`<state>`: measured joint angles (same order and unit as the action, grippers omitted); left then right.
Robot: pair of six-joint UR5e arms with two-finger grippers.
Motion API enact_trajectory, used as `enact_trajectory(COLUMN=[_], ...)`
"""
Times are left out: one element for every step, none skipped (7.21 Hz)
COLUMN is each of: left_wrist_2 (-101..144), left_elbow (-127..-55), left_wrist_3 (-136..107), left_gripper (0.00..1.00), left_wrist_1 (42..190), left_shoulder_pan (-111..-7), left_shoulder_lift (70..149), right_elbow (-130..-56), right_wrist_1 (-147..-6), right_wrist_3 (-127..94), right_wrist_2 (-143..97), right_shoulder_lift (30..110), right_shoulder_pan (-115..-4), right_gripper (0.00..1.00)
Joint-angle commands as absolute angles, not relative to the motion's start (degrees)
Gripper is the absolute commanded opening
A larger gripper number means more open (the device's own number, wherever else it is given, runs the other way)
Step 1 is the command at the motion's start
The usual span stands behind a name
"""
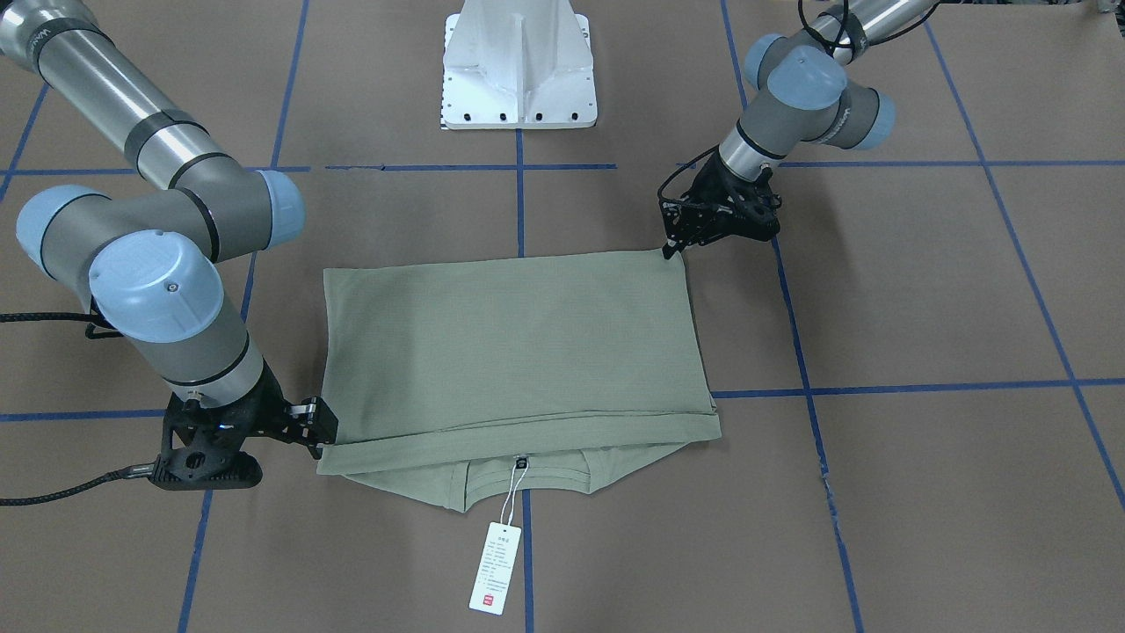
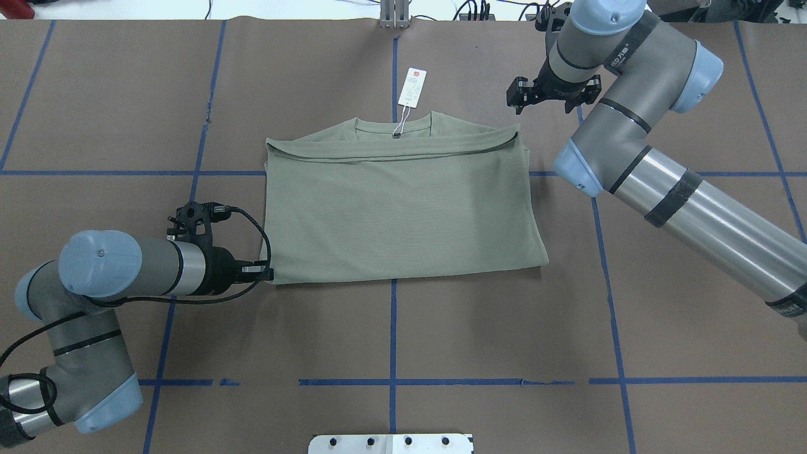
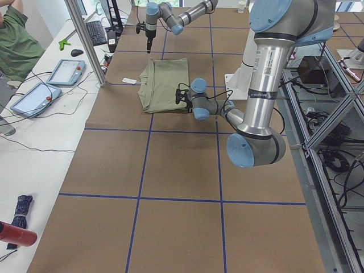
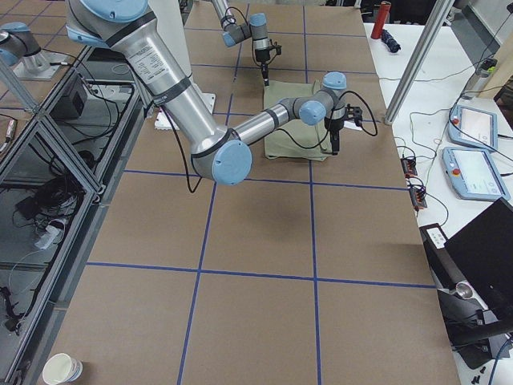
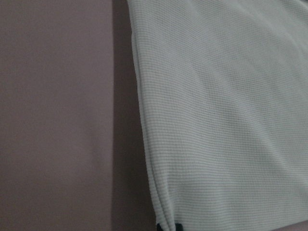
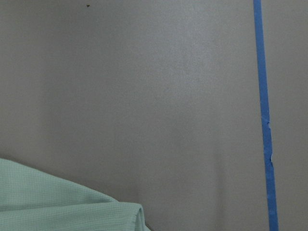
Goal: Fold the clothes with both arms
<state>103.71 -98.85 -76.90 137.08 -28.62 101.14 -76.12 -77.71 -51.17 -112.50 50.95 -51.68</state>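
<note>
The clothes are one sage-green shirt (image 1: pixel 510 352) (image 2: pixel 403 214), folded in half and lying flat on the brown table. Its collar and white-and-red hang tag (image 1: pixel 495 567) (image 2: pixel 412 86) lie on the side away from the robot. My left gripper (image 1: pixel 671 252) (image 2: pixel 270 273) reaches low to the shirt's near-left corner and is shut on it. One of its fingertips (image 5: pixel 169 227) shows at the cloth edge. My right gripper (image 1: pixel 323 440) (image 4: pixel 335 148) points down at the far-right corner and looks open. In the right wrist view only that shirt corner (image 6: pixel 62 202) shows, no fingers.
The white pedestal base (image 1: pixel 518 70) stands at the robot's side of the table. Blue tape lines (image 2: pixel 392 328) grid the brown surface. Beyond the far edge is a bench with tablets (image 3: pixel 62 71) and a person in green (image 3: pixel 17 40). A paper cup (image 4: pixel 62 369) sits at one end.
</note>
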Motion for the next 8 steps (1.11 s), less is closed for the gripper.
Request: enact_trajectory(left_wrist_2=[104.41,104.24,104.24,104.15,103.98,101.02,96.9,96.94], left_elbow=[-96.17,-92.5,-84.63,-74.81,-64.61,-54.77,-48.58,-48.43], left_wrist_3=[-64.06,-56.15,-50.07,-46.7,-41.54,-38.0,-37.1,-35.26], left_gripper=[0.0,0.0,0.0,0.0,0.0,0.0,0.0,0.0], left_wrist_1=[132.23,128.36,127.8,128.05,128.32,128.76,128.76,129.28], left_shoulder_pan=[-37.3,-42.31,-46.97,-50.68,-53.67,-55.27,-55.28,-55.63], left_shoulder_lift=[101.07,103.51,109.19,116.12,123.76,131.49,137.49,137.64], right_elbow=[-76.11,-76.11,-76.11,-76.2,-76.29,-76.29,-77.07,-77.52], right_wrist_1=[-77.78,-77.7,-77.7,-77.7,-77.7,-77.7,-77.7,-77.7], right_wrist_3=[-51.15,-51.24,-51.33,-51.42,-51.5,-51.68,-51.94,-52.12], right_wrist_2=[-112.5,-112.5,-112.5,-112.5,-112.5,-112.5,-112.5,-112.41], right_shoulder_lift=[50.98,50.89,50.89,50.8,50.71,50.71,50.71,50.45], right_shoulder_pan=[-51.68,-51.68,-51.68,-51.68,-51.68,-51.68,-51.68,-51.59], right_gripper=[1.0,1.0,1.0,1.0,1.0,1.0,1.0,1.0])
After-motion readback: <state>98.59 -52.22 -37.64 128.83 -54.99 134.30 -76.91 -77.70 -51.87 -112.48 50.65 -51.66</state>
